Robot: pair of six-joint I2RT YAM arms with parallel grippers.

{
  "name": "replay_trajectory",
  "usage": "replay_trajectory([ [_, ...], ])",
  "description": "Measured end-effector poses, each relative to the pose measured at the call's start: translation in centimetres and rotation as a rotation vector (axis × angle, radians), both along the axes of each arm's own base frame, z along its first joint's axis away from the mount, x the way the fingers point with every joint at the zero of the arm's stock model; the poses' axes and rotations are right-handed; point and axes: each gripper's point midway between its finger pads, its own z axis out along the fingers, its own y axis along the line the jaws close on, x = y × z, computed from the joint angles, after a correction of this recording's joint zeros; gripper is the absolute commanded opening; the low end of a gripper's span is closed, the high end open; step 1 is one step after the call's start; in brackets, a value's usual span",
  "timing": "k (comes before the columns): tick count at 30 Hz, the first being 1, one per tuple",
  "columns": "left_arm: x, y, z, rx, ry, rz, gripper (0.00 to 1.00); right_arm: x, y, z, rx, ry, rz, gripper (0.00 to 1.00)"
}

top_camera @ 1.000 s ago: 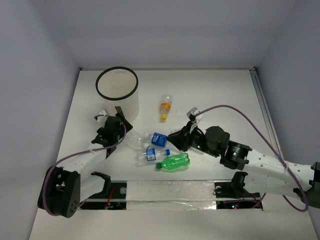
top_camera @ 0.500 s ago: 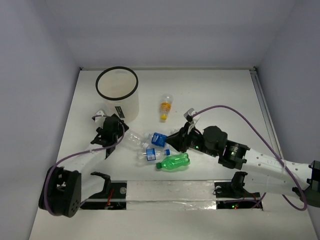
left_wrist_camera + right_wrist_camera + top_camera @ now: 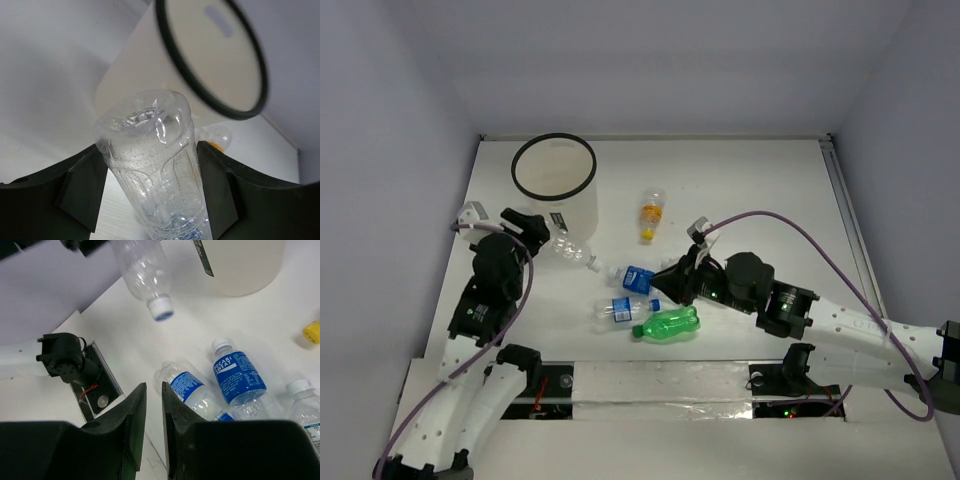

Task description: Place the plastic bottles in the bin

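Observation:
My left gripper (image 3: 533,232) is shut on a clear plastic bottle (image 3: 566,251) and holds it tilted above the table, just in front of the white bin (image 3: 570,205) with the black rim. In the left wrist view the bottle's base (image 3: 145,150) fills the gap between my fingers (image 3: 82,190), with the bin's rim (image 3: 200,92) above it. Two blue-label bottles (image 3: 638,278) (image 3: 618,309), a green bottle (image 3: 667,324) and an orange-cap bottle (image 3: 651,211) lie on the table. My right gripper (image 3: 666,281) is shut and empty, over the blue-label bottles (image 3: 235,372).
White walls enclose the table at the back and sides. A taped strip (image 3: 660,385) and the arm bases run along the near edge. The right arm's purple cable (image 3: 800,225) arcs over the table's right half.
My left arm has pulled back to the left and lifted the clear bottle off the table, up beside the bin. The right gripper has hardly moved.

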Motion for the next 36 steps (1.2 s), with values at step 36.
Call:
replay_trajectory([
  [36, 17.5, 2.4, 14.0, 0.738, -0.043, 0.177, 0.50, 6.8, 2.7, -7.0, -0.231, 0.140, -0.104, 0.60],
])
